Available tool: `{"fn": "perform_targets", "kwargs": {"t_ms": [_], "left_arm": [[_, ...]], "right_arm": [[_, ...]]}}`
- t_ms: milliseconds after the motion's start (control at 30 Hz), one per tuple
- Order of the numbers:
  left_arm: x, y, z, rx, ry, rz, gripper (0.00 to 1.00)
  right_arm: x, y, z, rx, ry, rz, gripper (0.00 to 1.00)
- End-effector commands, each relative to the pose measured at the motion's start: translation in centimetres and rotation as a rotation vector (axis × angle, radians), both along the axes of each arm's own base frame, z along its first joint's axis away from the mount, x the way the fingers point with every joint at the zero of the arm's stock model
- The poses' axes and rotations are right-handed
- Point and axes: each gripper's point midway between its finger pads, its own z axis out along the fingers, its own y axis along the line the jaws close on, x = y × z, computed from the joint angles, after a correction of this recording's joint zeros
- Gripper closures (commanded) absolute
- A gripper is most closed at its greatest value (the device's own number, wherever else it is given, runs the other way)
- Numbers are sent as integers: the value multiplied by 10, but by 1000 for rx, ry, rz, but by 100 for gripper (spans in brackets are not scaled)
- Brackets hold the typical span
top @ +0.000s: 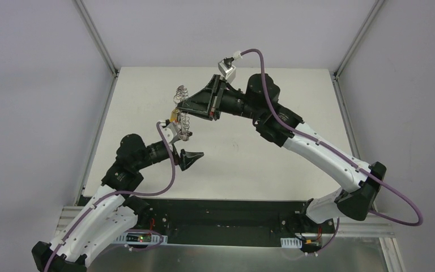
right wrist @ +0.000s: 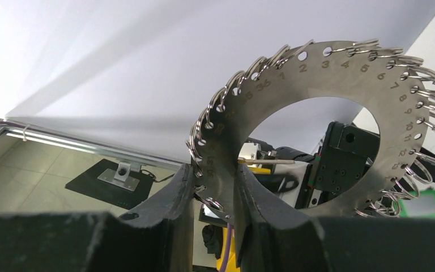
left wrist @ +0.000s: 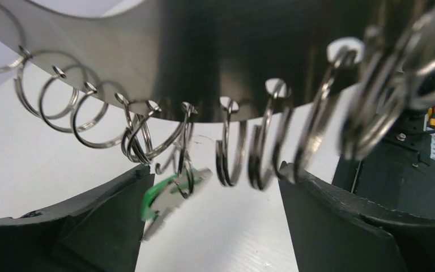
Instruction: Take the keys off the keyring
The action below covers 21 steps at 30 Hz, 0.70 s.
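The keyring (top: 182,111) is a flat silvery disc with a hollow centre, fringed with wire loops, and it is held on edge above the table. My right gripper (top: 197,105) is shut on its rim; the right wrist view shows the pads (right wrist: 182,187) clamping the numbered ring (right wrist: 340,73). A green-headed key (left wrist: 170,195) hangs from a loop on the ring's lower edge (left wrist: 204,56) and also shows in the right wrist view (right wrist: 430,201). A small yellow piece (top: 173,115) sits beside the ring. My left gripper (left wrist: 215,198) is open under the ring, with the green key near its left finger (left wrist: 90,226).
The white table (top: 260,153) is bordered by aluminium rails (top: 96,34) and white walls. The black base plate (top: 226,218) runs along the near edge. The left arm's wrist (right wrist: 340,164) shows through the ring's centre. Purple cables (top: 385,190) trail from both arms.
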Motion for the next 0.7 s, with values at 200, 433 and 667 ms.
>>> {"fn": "perform_targets", "kwargs": {"t_ms": [200,433,667], "left_arm": [[-7,5,28,-43,-149,-3,25],[-5,7,23,-16,-131,10,44],[-3,7,20,9,-120,11,48]], "right_arm": [[-9,-16,42,134,-75,-45,100],[-8,-24,45,120,-104,-82,100],[-11,-28,51,127,-112,-83,100]]}}
